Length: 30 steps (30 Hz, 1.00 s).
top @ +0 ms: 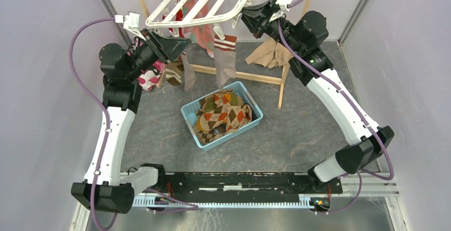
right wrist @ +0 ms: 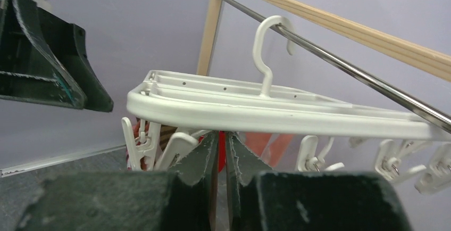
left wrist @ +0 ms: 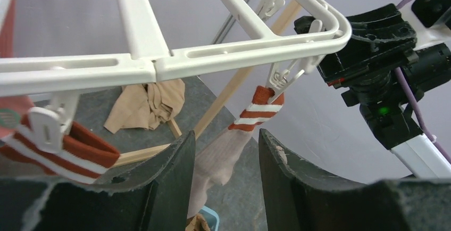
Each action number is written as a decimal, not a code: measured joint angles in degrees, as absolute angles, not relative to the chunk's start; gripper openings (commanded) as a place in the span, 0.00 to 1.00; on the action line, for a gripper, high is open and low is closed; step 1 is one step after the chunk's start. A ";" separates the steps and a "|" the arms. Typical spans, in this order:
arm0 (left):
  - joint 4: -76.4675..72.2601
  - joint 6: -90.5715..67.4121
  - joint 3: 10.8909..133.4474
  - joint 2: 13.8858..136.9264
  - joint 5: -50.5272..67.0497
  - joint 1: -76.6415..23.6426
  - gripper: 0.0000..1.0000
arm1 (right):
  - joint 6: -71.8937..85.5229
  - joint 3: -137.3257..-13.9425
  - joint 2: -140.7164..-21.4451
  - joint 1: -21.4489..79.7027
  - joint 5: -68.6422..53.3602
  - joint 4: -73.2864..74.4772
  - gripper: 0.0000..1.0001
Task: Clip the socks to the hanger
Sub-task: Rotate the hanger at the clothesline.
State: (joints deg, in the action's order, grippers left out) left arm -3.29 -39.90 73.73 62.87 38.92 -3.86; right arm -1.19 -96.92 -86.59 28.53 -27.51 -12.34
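Hanging from the hanger (left wrist: 239, 63), a striped sock (left wrist: 260, 111) dangles above the basket (top: 190, 124).

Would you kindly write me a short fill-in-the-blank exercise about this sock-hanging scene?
The argyle socks lie in the blue ___.
The hanger hooks over a metal ___.
The left fingers stand ___, holding nothing.
The clipped sock has a red-and-___ striped cuff.
Missing words: basket; rod; open; white.
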 measured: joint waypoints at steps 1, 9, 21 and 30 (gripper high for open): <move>-3.25 -39.90 73.73 63.07 38.41 -4.80 0.53 | -1.23 -97.23 -86.76 28.99 -27.59 -12.29 0.13; -1.15 -39.90 74.43 67.22 29.78 -10.31 0.53 | -1.89 -98.56 -87.22 32.69 -27.53 -11.20 0.14; 4.64 -39.92 79.92 72.03 12.03 -10.07 0.55 | -4.95 -97.67 -86.80 35.92 -26.79 -8.88 0.39; 3.97 -42.65 84.29 77.65 9.82 -2.11 0.53 | -9.41 -85.38 -76.86 35.83 -24.05 -6.83 0.54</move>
